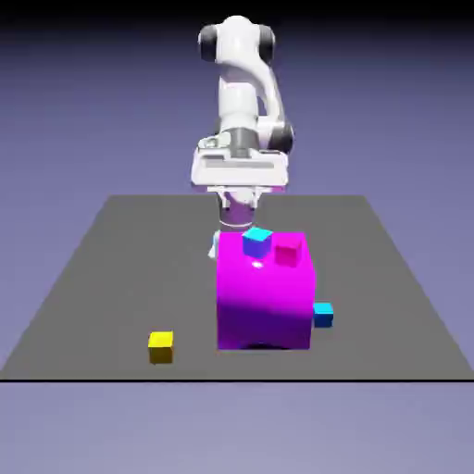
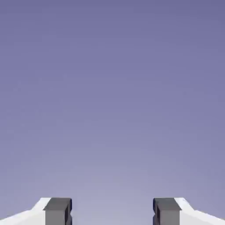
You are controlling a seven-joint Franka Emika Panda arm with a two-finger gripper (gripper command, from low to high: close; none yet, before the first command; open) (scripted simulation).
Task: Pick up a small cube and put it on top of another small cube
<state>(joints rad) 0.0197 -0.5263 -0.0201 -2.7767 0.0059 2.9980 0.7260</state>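
the yellow cube [image 1: 161,348] lay nearest the camera, near the desk's [image 1: 83,287] front edge, on the exterior view's left. the big magenta block [image 1: 264,301] stood well apart from it. a cyan cube [image 1: 257,243] and a magenta cube [image 1: 289,253] showed at the block's top; a blue cube [image 1: 323,315] sat just beside it. my hand [image 2: 112,211] was wide, nothing between my fingertips.
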